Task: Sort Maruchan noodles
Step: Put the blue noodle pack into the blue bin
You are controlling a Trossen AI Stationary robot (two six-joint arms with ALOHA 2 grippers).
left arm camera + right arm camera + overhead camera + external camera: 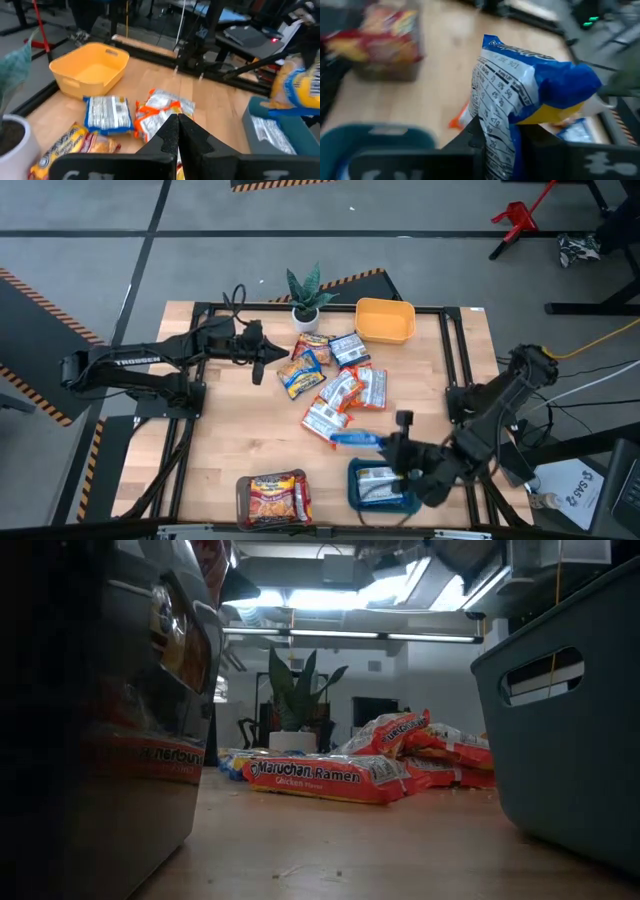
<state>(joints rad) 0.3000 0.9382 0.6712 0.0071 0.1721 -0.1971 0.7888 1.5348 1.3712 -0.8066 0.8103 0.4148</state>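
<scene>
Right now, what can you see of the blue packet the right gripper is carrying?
The blue packet is a shiny plastic ramen pack: blue with a yellow patch, its white back panel of small print facing the wrist camera. It is crumpled where the right gripper pinches its lower edge and is held clear of the table. From above it hangs level just beyond the teal tray, which already holds one pack, and touches nothing but the fingers.

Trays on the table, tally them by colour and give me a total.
Yellow tray: 1
Teal tray: 1
Brown tray: 1
Total: 3 trays
</scene>
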